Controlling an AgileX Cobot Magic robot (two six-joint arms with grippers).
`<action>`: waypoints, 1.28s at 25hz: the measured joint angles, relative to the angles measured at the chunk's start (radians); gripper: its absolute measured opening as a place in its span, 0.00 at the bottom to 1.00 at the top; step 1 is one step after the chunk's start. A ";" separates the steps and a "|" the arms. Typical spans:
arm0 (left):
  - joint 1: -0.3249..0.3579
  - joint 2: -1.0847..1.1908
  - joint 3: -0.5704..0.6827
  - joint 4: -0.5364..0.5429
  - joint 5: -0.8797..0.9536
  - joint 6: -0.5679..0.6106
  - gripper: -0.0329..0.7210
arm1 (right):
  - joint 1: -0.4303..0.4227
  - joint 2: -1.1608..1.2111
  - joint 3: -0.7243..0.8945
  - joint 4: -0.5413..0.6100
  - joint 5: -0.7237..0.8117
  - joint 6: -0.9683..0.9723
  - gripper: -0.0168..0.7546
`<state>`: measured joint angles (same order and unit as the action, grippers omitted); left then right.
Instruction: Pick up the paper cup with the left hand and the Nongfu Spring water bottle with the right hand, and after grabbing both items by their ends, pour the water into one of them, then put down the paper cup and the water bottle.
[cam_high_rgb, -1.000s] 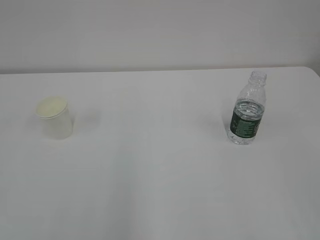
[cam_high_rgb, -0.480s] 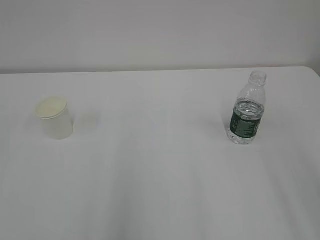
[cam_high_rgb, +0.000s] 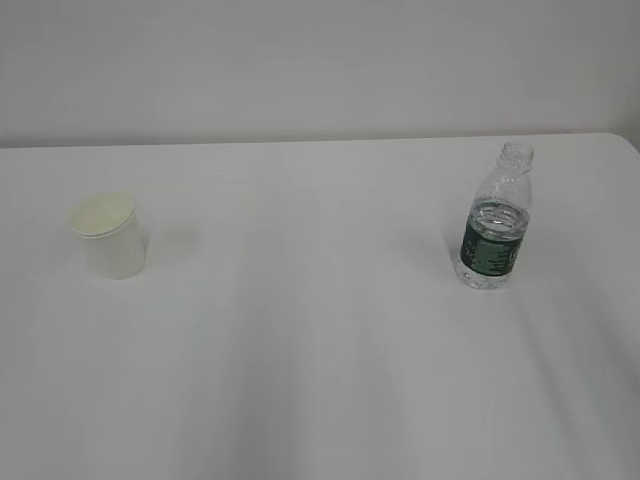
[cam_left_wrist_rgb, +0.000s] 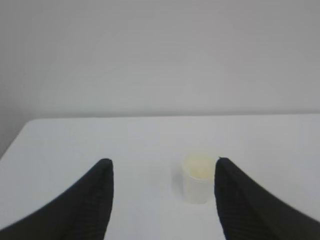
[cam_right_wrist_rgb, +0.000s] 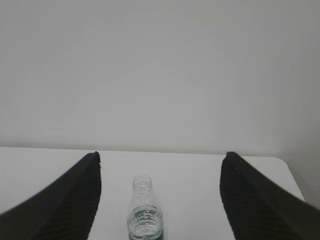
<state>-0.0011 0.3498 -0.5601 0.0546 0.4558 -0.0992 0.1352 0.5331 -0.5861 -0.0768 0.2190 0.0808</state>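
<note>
Outside view: no arms in sight. The paper cup (cam_high_rgb: 108, 236) stands upright on the left of the white table (cam_high_rgb: 320, 350), mouth up, cream inside. The Nongfu Spring water bottle (cam_high_rgb: 495, 220) stands upright on the right, well apart from the cup, no cap, w/ water (cam_high_rgb: 497, 217) up to about the top of the green band. Left wrist view: the left hand (cam_left_wrist_rgb: 162, 197) has its claw spread wide w/ nothing in it. The cup sits on the table ahead, in the gap btwn the two black tips but closer to the right one, not touching either. Right wrist view: the right hand (cam_right_wrist_rgb: 161, 192) is spread wide too, empty. The bottle stands ahead btwn its tips, a bit to the left of the middle, not touched. So this looks like the very 1st step: both arms reaching in, nothing picked up yet. Next, I think, each claw must go fwd and low so its thing sits btwn the tips, then squeeze. Soft on the cup, since thin paper may crush. Keep the bottle straight up, since it's open on top and could spill.
</note>
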 joint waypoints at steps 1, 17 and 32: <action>0.000 0.028 0.000 -0.014 0.000 0.000 0.65 | 0.000 0.002 0.000 -0.011 -0.004 0.000 0.76; -0.019 0.278 0.000 -0.109 -0.293 0.000 0.65 | 0.000 0.167 0.000 -0.050 -0.135 -0.015 0.76; -0.031 0.536 0.000 -0.138 -0.574 0.000 0.65 | 0.000 0.333 0.000 -0.050 -0.295 -0.017 0.70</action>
<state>-0.0325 0.8855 -0.5601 -0.0839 -0.1183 -0.0992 0.1352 0.8665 -0.5861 -0.1268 -0.0760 0.0637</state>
